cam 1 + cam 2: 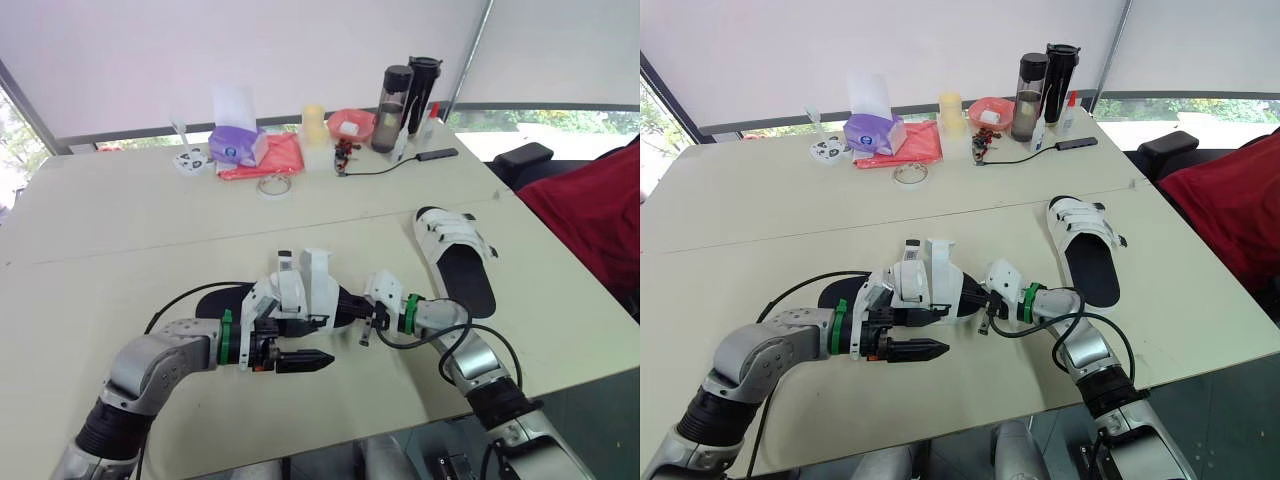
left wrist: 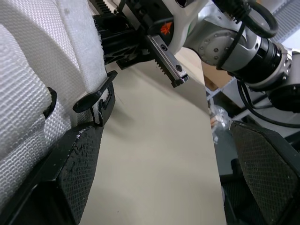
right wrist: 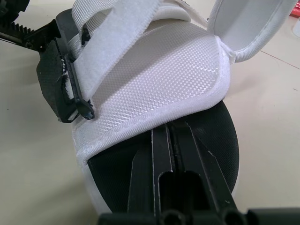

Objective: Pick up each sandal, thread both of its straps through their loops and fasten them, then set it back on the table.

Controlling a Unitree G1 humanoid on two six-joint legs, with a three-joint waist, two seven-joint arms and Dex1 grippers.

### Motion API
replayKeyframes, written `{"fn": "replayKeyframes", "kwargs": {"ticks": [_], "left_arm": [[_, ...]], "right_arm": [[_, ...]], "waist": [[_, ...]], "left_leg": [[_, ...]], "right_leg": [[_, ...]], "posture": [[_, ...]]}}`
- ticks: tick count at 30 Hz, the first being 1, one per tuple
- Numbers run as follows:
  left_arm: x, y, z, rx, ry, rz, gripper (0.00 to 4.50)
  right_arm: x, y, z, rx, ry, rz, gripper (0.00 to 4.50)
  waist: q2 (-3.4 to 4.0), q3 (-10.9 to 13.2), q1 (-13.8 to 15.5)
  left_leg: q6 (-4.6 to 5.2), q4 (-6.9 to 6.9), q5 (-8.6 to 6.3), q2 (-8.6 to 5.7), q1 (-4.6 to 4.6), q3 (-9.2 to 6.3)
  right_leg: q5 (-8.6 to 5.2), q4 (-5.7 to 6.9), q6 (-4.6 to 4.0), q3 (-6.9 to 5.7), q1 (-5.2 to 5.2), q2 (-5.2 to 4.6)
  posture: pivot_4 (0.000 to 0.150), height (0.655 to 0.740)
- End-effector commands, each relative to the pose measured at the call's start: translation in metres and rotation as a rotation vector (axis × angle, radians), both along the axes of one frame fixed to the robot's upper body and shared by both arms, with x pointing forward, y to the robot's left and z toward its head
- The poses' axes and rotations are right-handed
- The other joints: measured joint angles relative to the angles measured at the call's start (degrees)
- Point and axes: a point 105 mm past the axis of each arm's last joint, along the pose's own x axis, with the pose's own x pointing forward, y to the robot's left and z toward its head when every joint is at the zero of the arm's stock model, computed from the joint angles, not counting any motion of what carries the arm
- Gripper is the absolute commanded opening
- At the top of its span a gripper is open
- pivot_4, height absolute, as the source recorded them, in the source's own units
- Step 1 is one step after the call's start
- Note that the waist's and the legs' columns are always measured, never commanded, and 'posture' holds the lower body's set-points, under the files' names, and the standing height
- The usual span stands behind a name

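Bench point(image 1: 120, 230): lying bare across its left and middle, with clutter point(image 1: 300, 140) crowding the far edge.
Second sandal point(image 1: 455, 250): resting flat near the right edge, well apart from the grippers.
Held sandal point(image 1: 300, 290): sitting near the front edge, between both grippers.
Left gripper point(image 2: 166, 133): fingers spreading wide, one touching the white upper point(image 2: 28, 56).
Right gripper point(image 3: 171, 129): fingers pressing together on the black footbed point(image 3: 117, 173).
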Motion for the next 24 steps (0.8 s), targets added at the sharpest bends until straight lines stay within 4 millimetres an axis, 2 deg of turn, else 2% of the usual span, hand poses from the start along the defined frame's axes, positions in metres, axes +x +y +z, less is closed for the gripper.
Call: {"fn": "replayKeyframes", "kwargs": {"ticks": [1, 11, 19, 22, 24], "left_arm": [[0.008, 0.006, 0.004, 0.01, -0.016, 0.079, 4.46], [0.019, 0.022, 0.007, 0.016, -0.013, 0.196, 4.46], [0.018, 0.016, 0.006, -0.043, 0.035, 0.214, 4.46], [0.019, 0.015, 0.006, -0.056, 0.049, 0.23, 3.08], [0.02, 0.015, 0.005, -0.068, 0.063, 0.245, 2.01]], "right_arm": [[-0.01, -0.007, -0.039, -0.107, 0.126, -0.018, 0.0], [-0.01, -0.006, -0.039, -0.106, 0.125, -0.019, 0.0], [-0.009, -0.005, -0.04, -0.11, 0.122, -0.015, 0.0], [-0.009, -0.004, -0.04, -0.111, 0.119, -0.014, 0.0], [-0.009, -0.004, -0.04, -0.112, 0.118, -0.014, 0.0]], "waist": [[0.0, 0.0, 0.02], [0.0, 0.0, -0.09], [-0.01, -0.01, -0.04], [-0.01, -0.01, -0.14], [-0.01, -0.01, -0.19]], "left_leg": [[0.0, 0.01, 0.0, 0.0, 0.0, 0.0], [0.0, 0.02, 0.0, 0.0, 0.02, -0.01], [-0.01, 0.03, -0.01, 0.0, 0.02, -0.02], [-0.01, 0.05, -0.01, 0.0, 0.02, -0.02], [-0.01, 0.05, -0.01, 0.0, 0.01, -0.02]], "right_leg": [[0.0, 0.0, 0.0, 0.0, 0.01, -0.01], [0.0, 0.0, 0.0, -0.02, 0.02, -0.01], [0.0, -0.04, 0.0, -0.02, 0.04, -0.07], [0.0, -0.05, 0.0, -0.03, 0.05, -0.07], [0.0, -0.05, 0.0, -0.03, 0.04, -0.06]], "posture": [[0.15, 0.74], [0.15, 0.74], [0.15, 0.74], [0.15, 0.74], [0.15, 0.74]]}}
